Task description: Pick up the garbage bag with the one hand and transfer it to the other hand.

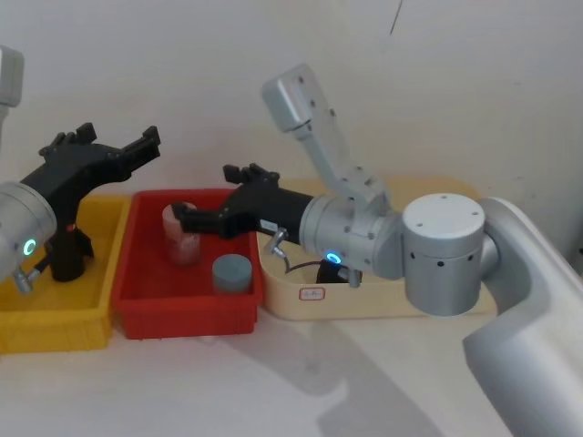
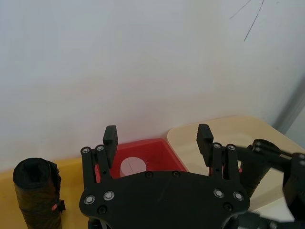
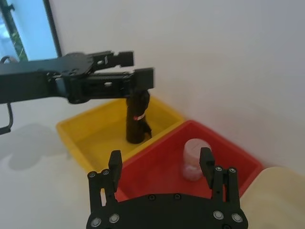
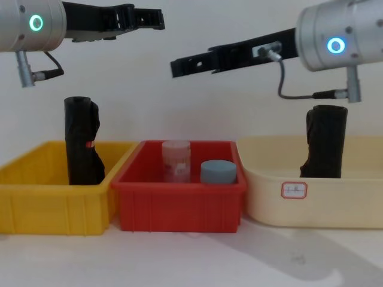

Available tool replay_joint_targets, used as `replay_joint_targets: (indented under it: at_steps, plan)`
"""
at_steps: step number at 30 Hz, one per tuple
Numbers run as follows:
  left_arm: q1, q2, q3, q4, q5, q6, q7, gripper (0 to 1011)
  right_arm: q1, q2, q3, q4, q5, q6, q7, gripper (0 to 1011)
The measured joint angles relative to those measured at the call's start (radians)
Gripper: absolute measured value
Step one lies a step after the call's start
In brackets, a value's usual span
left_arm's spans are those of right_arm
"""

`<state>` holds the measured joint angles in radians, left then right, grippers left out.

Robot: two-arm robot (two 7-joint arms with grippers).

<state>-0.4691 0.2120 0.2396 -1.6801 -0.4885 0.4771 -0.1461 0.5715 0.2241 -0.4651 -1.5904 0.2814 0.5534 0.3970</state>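
Black garbage bag roll (image 4: 81, 140): stands upright in yellow bin (image 4: 36, 203) at lower left, below and left of left gripper (image 4: 157, 20), spread and empty. Right gripper (image 4: 175, 67) at upper centre, also spread, above red bin (image 4: 179, 206).

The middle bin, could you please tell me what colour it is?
The middle bin is red, shown best in the chest view.

left gripper (image 2: 157, 137) is held high and level, fingers spread wide | right gripper (image 3: 160, 162) is stretched forward and toward the robot's left, held lower, fingers spread wide | the two grippers are kept apart
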Motion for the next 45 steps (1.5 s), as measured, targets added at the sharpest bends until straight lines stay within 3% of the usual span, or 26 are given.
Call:
replay_joint_targets:
  at_steps: [7, 13, 34, 45]
  plan:
    - [0.0, 0.0, 0.0, 0.0, 0.0, 0.0, 0.0, 1002, 0.029, -0.012, -0.045, 0.029, -0.004, 0.053, 0.013, 1001]
    - [0.0, 0.0, 0.0, 0.0, 0.0, 0.0, 0.0, 1002, 0.044, -0.026, -0.061, 0.055, -0.003, 0.078, 0.012, 1001]
    - [0.0, 0.0, 0.0, 0.0, 0.0, 0.0, 0.0, 1001, 0.06, -0.042, -0.081, 0.102, 0.013, 0.149, -0.015, 1001]
    - [0.0, 0.0, 0.0, 0.0, 0.0, 0.0, 0.0, 1001, 0.07, -0.035, -0.101, 0.144, -0.018, 0.157, -0.032, 1001]
